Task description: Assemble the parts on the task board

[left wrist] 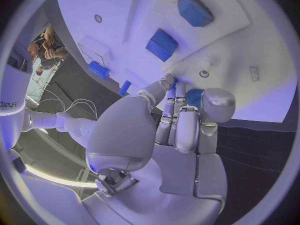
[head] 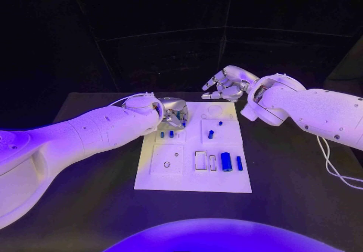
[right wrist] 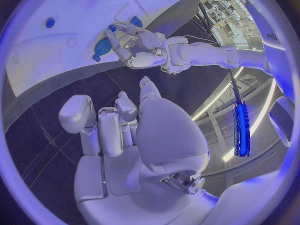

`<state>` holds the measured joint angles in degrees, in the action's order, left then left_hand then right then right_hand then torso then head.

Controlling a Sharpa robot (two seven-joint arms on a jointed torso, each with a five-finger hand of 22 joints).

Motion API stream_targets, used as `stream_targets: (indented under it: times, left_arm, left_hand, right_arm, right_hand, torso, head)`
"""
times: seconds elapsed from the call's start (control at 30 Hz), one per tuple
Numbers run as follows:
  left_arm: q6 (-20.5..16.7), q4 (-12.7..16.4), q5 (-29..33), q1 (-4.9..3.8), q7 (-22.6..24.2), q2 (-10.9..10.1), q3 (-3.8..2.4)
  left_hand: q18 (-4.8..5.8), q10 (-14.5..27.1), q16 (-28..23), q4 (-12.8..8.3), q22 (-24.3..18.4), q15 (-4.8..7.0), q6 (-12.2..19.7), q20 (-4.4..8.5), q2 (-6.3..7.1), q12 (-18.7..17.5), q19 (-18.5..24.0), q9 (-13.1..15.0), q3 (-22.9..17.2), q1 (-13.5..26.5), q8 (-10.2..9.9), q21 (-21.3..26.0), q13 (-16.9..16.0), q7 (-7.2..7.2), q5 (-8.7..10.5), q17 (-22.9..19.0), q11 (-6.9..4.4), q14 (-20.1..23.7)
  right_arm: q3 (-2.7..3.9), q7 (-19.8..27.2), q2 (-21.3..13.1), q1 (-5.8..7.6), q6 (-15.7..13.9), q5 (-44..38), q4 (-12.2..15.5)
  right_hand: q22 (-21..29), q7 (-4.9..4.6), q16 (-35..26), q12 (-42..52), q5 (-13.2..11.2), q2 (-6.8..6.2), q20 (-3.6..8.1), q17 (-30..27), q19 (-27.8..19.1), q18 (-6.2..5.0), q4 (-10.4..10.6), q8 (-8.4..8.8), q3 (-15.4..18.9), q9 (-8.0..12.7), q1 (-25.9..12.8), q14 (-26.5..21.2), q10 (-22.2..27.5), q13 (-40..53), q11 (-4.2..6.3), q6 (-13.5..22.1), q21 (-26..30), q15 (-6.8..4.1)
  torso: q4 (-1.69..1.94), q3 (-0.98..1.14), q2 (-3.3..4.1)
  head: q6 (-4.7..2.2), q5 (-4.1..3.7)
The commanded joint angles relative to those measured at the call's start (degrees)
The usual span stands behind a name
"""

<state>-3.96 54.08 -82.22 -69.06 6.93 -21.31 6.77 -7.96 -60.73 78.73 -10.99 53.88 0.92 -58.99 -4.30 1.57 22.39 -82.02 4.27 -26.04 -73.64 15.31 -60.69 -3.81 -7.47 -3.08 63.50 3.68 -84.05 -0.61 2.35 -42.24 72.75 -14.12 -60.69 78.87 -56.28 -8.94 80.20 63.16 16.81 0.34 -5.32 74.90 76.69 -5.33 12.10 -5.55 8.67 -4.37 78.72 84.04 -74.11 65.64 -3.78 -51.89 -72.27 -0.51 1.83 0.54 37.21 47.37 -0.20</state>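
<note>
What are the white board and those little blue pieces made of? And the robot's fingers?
Task board: probably matte white plastic, flat and without glare. Blue parts, like the large cylinder: likely plastic, smooth and evenly coloured. Left hand and right hand: silvery with bright highlights, metal or metallic-coated plastic; I cannot tell which.

I count one white task board (head: 193, 181), with at least seven blue parts on it in the head view: one thick cylinder (head: 226, 161), one slim pin (head: 239, 163), and at least five small pieces (head: 210, 134). Two hands: left hand (head: 174, 113), right hand (head: 224, 84).
</note>
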Motion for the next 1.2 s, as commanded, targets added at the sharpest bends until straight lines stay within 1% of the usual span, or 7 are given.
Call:
stream_targets:
  times: [0.03, 0.27, 0.37, 0.43, 0.7, 0.87, 1.2]
  left_arm:
    - [-2.2, 0.6, -0.4, 0.02, 1.2, -0.5, 0.03]
    - [-3.8, 2.9, 1.1, 0.01, 1.6, -2.4, -0.23]
    - [-4.4, 4.0, 2.0, 0.00, 1.9, -3.1, -1.30]
    - [-5.0, 4.7, 2.8, 0.00, 2.1, -3.6, -1.83]
    - [-4.7, 7.6, 3.9, 0.00, 2.1, -6.1, -3.77]
    - [-2.9, 8.6, 4.1, 0.00, 1.0, -7.8, -4.22]
    - [0.1, 8.5, 4.2, 0.10, -0.8, -10.0, -4.35]
  left_hand:
    - [0.91, -0.5, 0.2, 0.0, 0.1, 0.37, -0.5, -0.03, -0.49, -0.3, -0.4, 0.0, -0.3, 0.2, 0.1, -0.4, 0.0, 0.03, 0.26, -0.1, -0.05, -1.4]
    - [1.00, -0.7, 0.2, -0.1, 0.5, 0.39, -0.6, 0.00, -0.39, -0.5, -0.5, 0.0, -0.3, 0.3, 0.0, -0.7, 0.0, -0.02, 0.26, -0.1, -0.04, -1.4]
    - [1.02, -0.7, 0.2, -0.2, 0.6, 0.38, -0.6, 0.01, -0.22, -0.7, -0.5, 0.0, -0.3, 0.4, -0.1, -0.8, 0.0, -0.03, 0.26, -0.2, -0.03, -1.4]
    - [1.03, -0.8, 0.2, -0.2, 0.7, 0.38, -0.6, 0.02, -0.15, -0.7, -0.5, 0.0, -0.4, 0.4, -0.1, -0.9, 0.0, -0.05, 0.26, -0.3, -0.02, -1.3]
    - [1.09, -0.9, 0.2, -0.3, 1.0, 0.37, -0.7, 0.02, -0.07, -0.9, -0.6, 0.0, -0.4, 0.5, -0.2, -1.1, 0.0, -0.10, 0.24, -0.3, 0.01, -1.4]
    - [1.14, -0.9, 0.2, -0.3, 1.2, 0.34, -0.7, 0.02, 0.03, -1.1, -0.7, -0.1, -0.4, 0.6, -0.3, -1.3, 0.1, -0.14, 0.24, -0.3, 0.06, -1.4]
    - [1.17, -0.9, 0.2, -0.3, 1.3, 0.30, -0.7, 0.01, 0.13, -1.4, -0.7, -0.1, -0.4, 0.9, -0.5, -1.4, 0.1, -0.19, 0.24, -0.5, 0.12, -1.3]
  right_arm:
    - [0.04, 0.6, 0.0, 0.12, 0.3, 0.2, 0.1]
    - [0.04, 0.6, 0.0, 0.12, 0.3, 0.2, 0.0]
    - [0.04, 0.6, -0.1, 0.12, 0.3, 0.2, -0.1]
    - [0.04, 0.5, -0.1, 0.12, 0.3, 0.2, -0.2]
    - [0.04, 0.4, -0.3, 0.12, 0.3, 0.2, -0.4]
    - [0.04, 0.3, -0.4, 0.11, 0.3, 0.2, -0.4]
    - [0.03, 0.2, -0.4, 0.11, 0.2, 0.2, -0.5]
  right_hand:
    - [0.0, -0.08, -0.3, -0.1, 0.3, 0.37, 0.04, 1.4, -0.4, -0.90, 0.1, -0.37, 0.3, -0.1, 0.0, 2.8, 0.3, 0.1, -0.09, 0.0, 0.2, -0.20]
    - [0.0, -0.08, -0.3, -0.1, 0.3, 0.37, 0.04, 1.4, -0.4, -0.90, 0.1, -0.37, 0.3, -0.1, 0.0, 2.8, 0.3, 0.1, -0.09, 0.0, 0.2, -0.20]
    - [0.0, -0.08, -0.3, -0.1, 0.3, 0.37, 0.04, 1.4, -0.4, -0.90, 0.1, -0.37, 0.3, -0.1, 0.0, 2.8, 0.3, 0.1, -0.09, 0.0, 0.2, -0.20]
    - [0.0, -0.08, -0.3, -0.1, 0.3, 0.37, 0.04, 1.4, -0.4, -0.90, 0.1, -0.37, 0.3, -0.1, 0.0, 2.8, 0.3, 0.1, -0.09, 0.0, 0.2, -0.20]
    - [0.0, -0.08, -0.3, -0.1, 0.3, 0.37, 0.04, 1.4, -0.4, -0.90, 0.1, -0.37, 0.3, -0.1, 0.0, 2.8, 0.3, 0.1, -0.09, 0.0, 0.2, -0.20]
    - [0.0, -0.08, -0.3, -0.1, 0.3, 0.37, 0.04, 1.4, -0.4, -0.90, 0.1, -0.37, 0.3, -0.1, 0.0, 2.8, 0.3, 0.1, -0.09, 0.0, 0.2, -0.20]
    - [0.0, -0.05, -0.3, -0.1, 0.4, 0.53, 0.05, 1.4, -0.4, -0.90, 0.1, -0.46, 0.4, -0.1, 0.0, 2.8, 0.3, 0.1, -0.07, -0.1, 0.2, -0.21]
  torso:
    - [0.08, -0.04, -0.03]
    - [0.08, 0.02, -0.02]
    - [0.11, -0.01, 0.01]
    - [0.20, -0.08, 0.01]
    - [0.24, -0.03, -0.05]
    - [0.09, 0.00, 0.00]
    - [0.12, -0.02, 0.01]
  head:
    - [-0.15, -0.09]
    - [-0.39, -0.23]
    - [-0.60, -0.24]
    - [-0.65, -0.22]
    - [-0.97, 0.35]
    - [-0.97, 0.56]
    - [-0.85, 0.88]
